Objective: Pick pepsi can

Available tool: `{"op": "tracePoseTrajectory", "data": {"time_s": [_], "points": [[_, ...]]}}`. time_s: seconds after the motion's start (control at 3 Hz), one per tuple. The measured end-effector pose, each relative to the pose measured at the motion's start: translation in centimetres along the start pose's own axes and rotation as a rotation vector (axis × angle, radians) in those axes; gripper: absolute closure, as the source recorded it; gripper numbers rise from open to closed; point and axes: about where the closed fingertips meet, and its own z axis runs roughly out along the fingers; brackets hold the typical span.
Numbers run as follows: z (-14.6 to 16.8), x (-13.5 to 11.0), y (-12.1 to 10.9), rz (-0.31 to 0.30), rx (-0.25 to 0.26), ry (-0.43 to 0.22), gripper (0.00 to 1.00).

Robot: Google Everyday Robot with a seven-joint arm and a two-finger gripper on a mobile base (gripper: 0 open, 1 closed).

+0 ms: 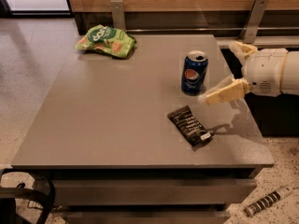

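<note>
Camera view shows you the can (194,73) standing upright on the table (107,111), close to the right edge and a little toward the far side, logo facing the front edge. It has bare tabletop all around it, so you can come at it from the side.

Your gripper (220,72) hangs over the right edge at about the can's height. Its fingers (225,91) are spread wide and hold nothing. The nearer one slants toward the can and its tip sits just beside the can's right flank; you cannot tell from here whether it touches. The other finger points toward the far edge. That wide spread suits a sideways approach, since the can has to pass between the fingers before they close.

The can is not yet inside the opening, so I judge the reach only partly done. A black wrapped bar (189,125) lies flat near the front right corner, just in front of the can. Keep the lower finger above it. The green snack bag (106,41) rests by the far edge toward the left corner, well clear.
</note>
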Motion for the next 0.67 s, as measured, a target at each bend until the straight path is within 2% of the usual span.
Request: {"op": "tracePoseTrajectory", "data": {"time_s": [0.33, 0.67], "points": [[1.0, 0.9, -1.0, 0.044, 0.005, -0.033, 0.0], [3.5, 2.7, -2.9, 0.12, 0.02, -0.135, 0.0]]}}
